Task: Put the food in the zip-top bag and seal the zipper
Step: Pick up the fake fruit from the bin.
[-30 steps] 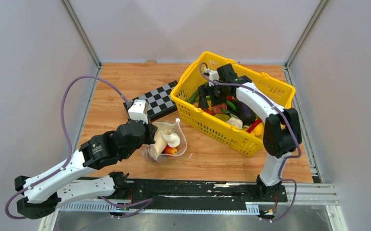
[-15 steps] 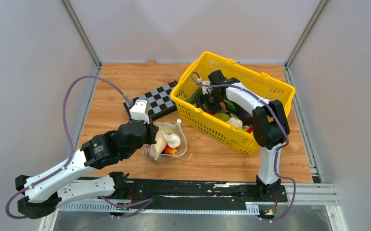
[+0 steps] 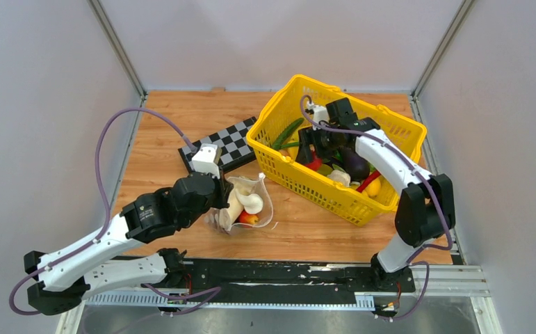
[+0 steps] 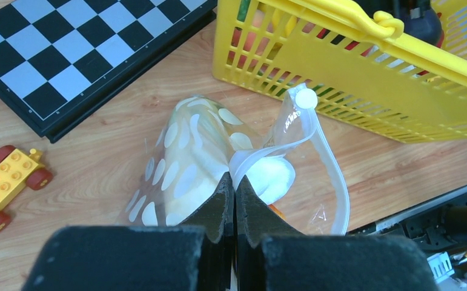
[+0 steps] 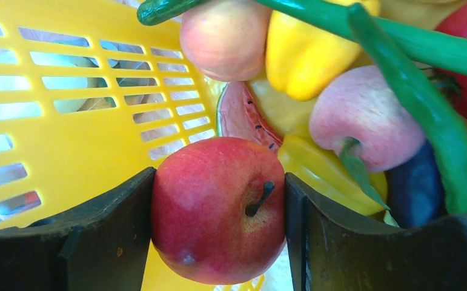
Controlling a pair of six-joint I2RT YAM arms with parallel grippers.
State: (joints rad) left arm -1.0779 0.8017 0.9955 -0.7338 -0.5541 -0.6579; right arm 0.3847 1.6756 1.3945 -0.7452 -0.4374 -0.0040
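Right wrist view: my right jaws are clamped on a red apple (image 5: 218, 209), touching it on both sides, its stalk facing the camera. We are inside the yellow basket (image 5: 67, 139), whose slotted wall fills the side at 9 o'clock. Beyond the apple, at 12 o'clock, lie a peach (image 5: 225, 36) and a yellow pepper (image 5: 306, 54). A pink apple (image 5: 364, 118) sits at 2 o'clock, and a long green bean (image 5: 427, 121) runs across it toward 4 o'clock.

My left jaws are pressed tight together with a fold of the zip-top bag (image 4: 188, 157) pinched between them. The bag's mouth gapes toward 2 o'clock, and the zipper (image 4: 335, 179) curves loose around it, a white round tab (image 4: 306, 98) at its far end. A cream-white vegetable (image 4: 273, 176) lies inside, just past my jaw tips. On the wooden worktop (image 4: 128, 121), the checkerboard (image 4: 79, 54) lies at 10 o'clock from the bag and a toy block car (image 4: 9, 188) at 9 o'clock.

From the top external view, the bag rests on the worktop at 8 o'clock from the basket, just beside it. An orange-red fruit (image 3: 249, 218) shows inside, next to the white vegetable.
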